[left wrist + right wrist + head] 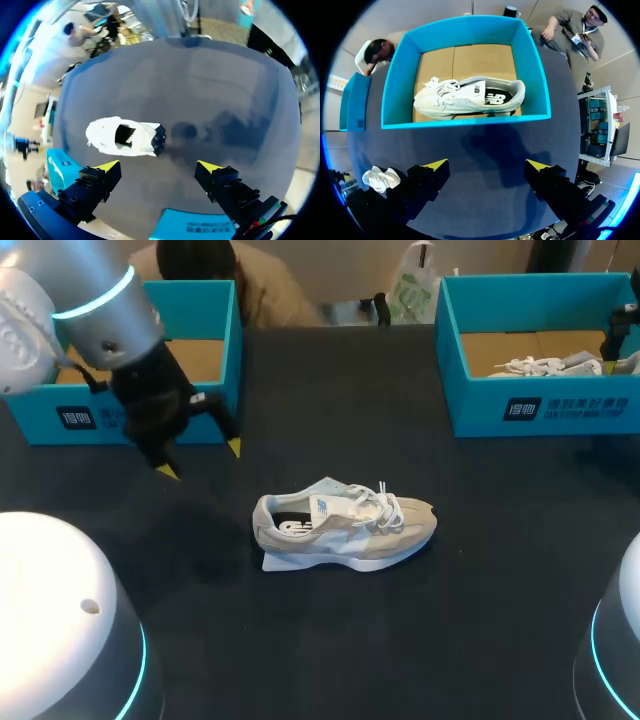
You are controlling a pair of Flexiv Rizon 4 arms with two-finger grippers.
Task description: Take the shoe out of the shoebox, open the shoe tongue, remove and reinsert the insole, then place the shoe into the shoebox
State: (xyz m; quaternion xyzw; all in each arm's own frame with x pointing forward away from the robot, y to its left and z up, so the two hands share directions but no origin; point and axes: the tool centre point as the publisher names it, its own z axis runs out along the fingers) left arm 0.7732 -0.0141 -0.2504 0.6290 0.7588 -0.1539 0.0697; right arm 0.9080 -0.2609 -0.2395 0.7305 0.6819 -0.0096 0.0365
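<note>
A beige and white shoe (345,525) lies on its sole in the middle of the dark table, toe to the right, laces loose. My left gripper (200,460) hangs open to the shoe's upper left, in front of the left shoebox (140,415). In the left wrist view the shoe (125,137) lies ahead of the open left gripper (158,166), apart from it. A second white shoe (470,95) lies inside the right shoebox (465,121), ahead of my open right gripper (486,165). Nothing is between either pair of fingers.
The two turquoise shoeboxes stand at the back corners; the right one (540,405) holds the second shoe (545,366). The left box shows only its cardboard floor. My arms' white bases (60,620) fill the front corners.
</note>
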